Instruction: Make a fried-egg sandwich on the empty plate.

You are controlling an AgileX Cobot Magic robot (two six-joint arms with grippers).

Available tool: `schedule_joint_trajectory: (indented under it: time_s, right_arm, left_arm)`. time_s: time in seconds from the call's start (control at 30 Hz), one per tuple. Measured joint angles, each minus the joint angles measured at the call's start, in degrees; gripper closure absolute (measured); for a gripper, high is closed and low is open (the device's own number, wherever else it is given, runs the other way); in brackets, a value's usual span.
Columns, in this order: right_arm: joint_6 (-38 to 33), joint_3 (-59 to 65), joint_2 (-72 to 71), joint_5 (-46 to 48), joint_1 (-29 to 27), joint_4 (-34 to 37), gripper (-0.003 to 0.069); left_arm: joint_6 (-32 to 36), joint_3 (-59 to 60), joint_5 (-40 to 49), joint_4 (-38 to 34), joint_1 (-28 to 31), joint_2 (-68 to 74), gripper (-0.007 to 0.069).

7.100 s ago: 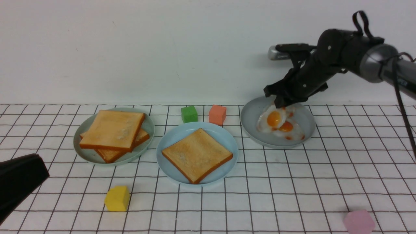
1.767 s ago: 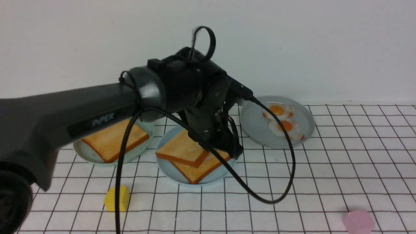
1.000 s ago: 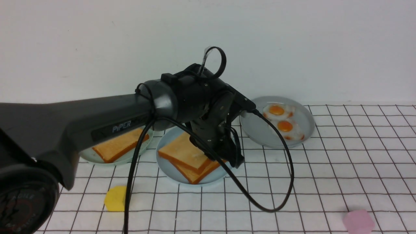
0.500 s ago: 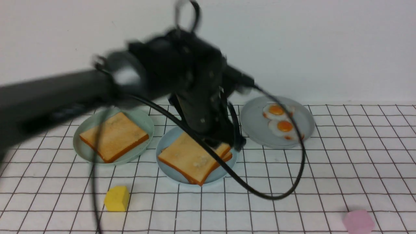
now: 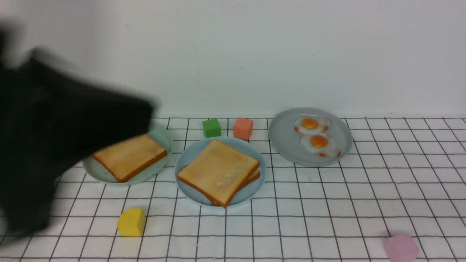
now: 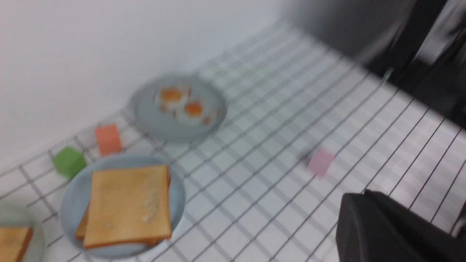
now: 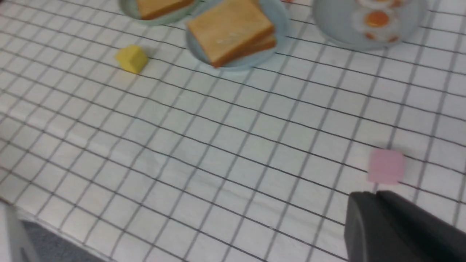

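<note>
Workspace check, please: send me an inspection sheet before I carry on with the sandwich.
Surface: white gridded table, flat, no spills seen.
Job's things: blue plate holds a toast stack of two slices; no egg shows between them. Two fried eggs lie on the grey plate. One toast slice sits on the pale green plate.
Clutter: green block, orange block, yellow block, pink block, all apart from the plates.
Grippers: left gripper and right gripper show only as dark edges; state unclear. Left arm blurred.
Cables: nothing seen.
Surroundings: white wall.
</note>
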Motion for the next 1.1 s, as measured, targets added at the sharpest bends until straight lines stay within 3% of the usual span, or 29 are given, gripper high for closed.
schedule_joint_trajectory:
  time_s: [0.17, 0.33, 0.6, 1.1]
  right_arm:
    - [3.19, 0.00, -3.22, 0.30, 0.00, -3.43, 0.0659]
    - [8.16, 0.00, -6.49, 0.53, 0.00, -6.87, 0.0657]
    - [10.72, 0.00, -8.79, -2.38, 0.00, -8.91, 0.0656]
    - [11.39, 0.00, -8.90, 0.04, 0.00, -8.60, 0.0647]
  left_arm:
    - [-4.95, 24.46, -16.23, 0.61, 0.00, -23.39, 0.0638]
    - [-9.86, 37.60, -20.56, 1.57, 0.00, -37.46, 0.0638]
    - [-9.73, 43.19, -19.89, 8.39, 0.00, -41.06, 0.0638]
    - [-9.68, 48.21, -14.64, 9.01, 0.00, -41.06, 0.0638]
